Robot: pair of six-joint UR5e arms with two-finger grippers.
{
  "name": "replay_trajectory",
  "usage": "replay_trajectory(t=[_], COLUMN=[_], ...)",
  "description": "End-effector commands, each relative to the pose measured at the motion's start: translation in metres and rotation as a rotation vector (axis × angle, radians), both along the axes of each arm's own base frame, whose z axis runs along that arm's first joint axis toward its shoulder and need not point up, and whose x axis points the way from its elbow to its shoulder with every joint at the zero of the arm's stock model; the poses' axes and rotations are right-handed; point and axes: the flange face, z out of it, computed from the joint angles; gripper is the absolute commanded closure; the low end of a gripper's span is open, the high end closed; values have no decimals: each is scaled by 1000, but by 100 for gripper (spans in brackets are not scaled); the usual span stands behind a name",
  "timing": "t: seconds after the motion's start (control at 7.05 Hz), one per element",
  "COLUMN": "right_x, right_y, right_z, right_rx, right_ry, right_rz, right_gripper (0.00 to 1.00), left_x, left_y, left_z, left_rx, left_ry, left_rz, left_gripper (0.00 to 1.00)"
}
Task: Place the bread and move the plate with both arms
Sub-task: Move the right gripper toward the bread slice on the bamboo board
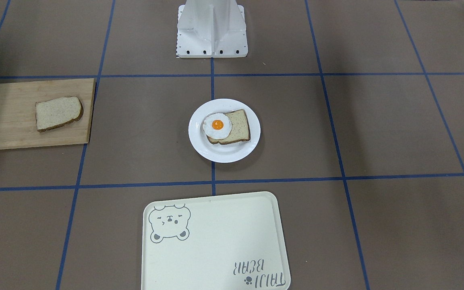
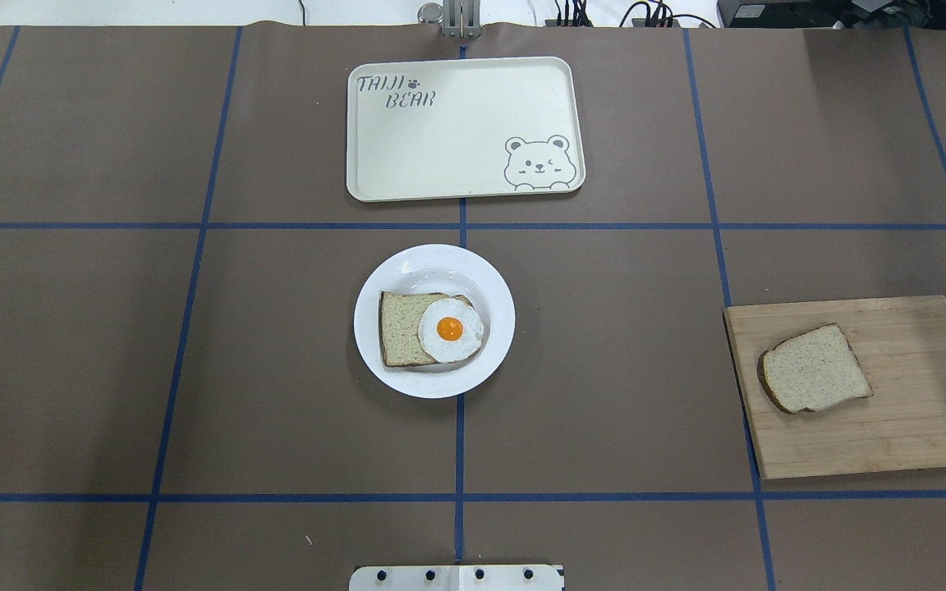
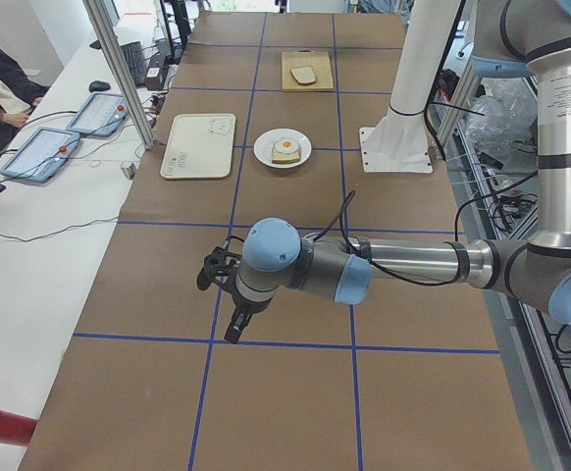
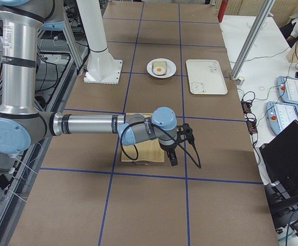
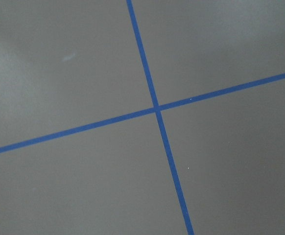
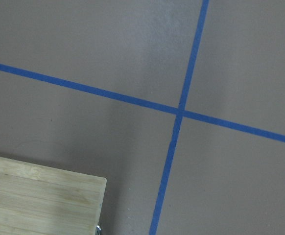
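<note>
Bread count is two slices: the bread for the task lies flat by itself on the one wooden cutting board, out on the robot's right side of the counter. A squarer slice sits on the single white plate mid-counter, with one fried egg on top of it, toward the board side. One cream bear tray lies just past the plate. Two arms: the left arm hangs low over the counter, well apart from the plate, and the right arm hangs beyond the board's handle end. Can't tell whether either arm's jaws are spread or pressed together.
</note>
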Motion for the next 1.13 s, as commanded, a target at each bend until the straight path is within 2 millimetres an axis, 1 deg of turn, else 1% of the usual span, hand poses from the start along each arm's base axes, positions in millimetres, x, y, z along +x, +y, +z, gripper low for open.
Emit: replay_trajectory(t=[0.0, 0.14, 0.28, 0.43, 0.57, 0.71, 0.85, 0.99], right_x=[-24, -48, -86, -109, -110, -117, -148, -192], right_y=[1, 4, 25, 68, 101, 107, 107, 116], right_z=[-41, -54, -50, -29, -13, -11, -20, -38], right_rx=[-102, -133, -167, -171, -183, -217, -233, -239], right_ry=[-162, -162, -184, -200, -213, -226, -207, -203], right_rz=[36, 107, 195, 252, 272, 299, 342, 372], right_gripper=[0, 0, 0, 0, 0, 1, 2, 1], left_x=[0, 0, 0, 0, 0, 0, 0, 0], left_y=[-10, -9, -8, -9, -9, -7, -5, -3], left_z=[-13, -11, -11, -11, -11, -10, -8, -7], left_rx=[95, 111, 125, 126, 126, 126, 123, 121], left_ry=[3, -1, -1, -1, -1, 0, 0, 0], left_rz=[-9, -8, -11, -11, -11, -8, -9, -8], left_gripper=[2, 2, 2, 2, 2, 2, 2, 2])
